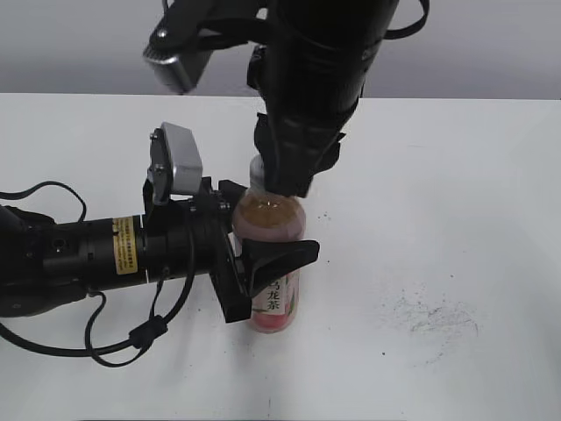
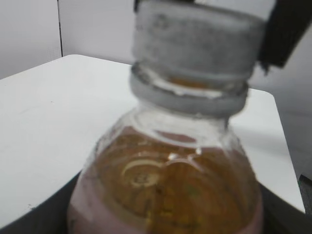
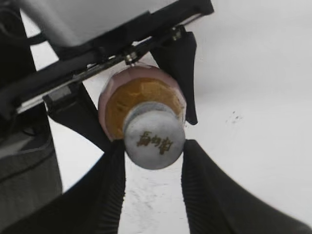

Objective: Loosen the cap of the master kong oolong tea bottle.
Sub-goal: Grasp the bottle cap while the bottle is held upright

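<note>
The master kong oolong tea bottle (image 1: 277,230) stands upright on the white table, with amber tea and a pink label. My left gripper (image 1: 267,226) reaches in from the left and is shut on the bottle's body just below the shoulder. The bottle fills the left wrist view (image 2: 165,180). My right gripper (image 1: 285,180) comes down from above, and its two ribbed fingers press on either side of the white cap (image 3: 154,139). It is shut on the cap (image 2: 195,39). The right gripper's fingertips (image 3: 153,146) flank the cap above the bottle's shoulder (image 3: 122,100).
The white table (image 1: 456,158) stretches around the bottle. Dark scuff marks (image 1: 429,311) lie to the right of the bottle. The left arm's black cable (image 1: 131,338) loops over the table at the front left.
</note>
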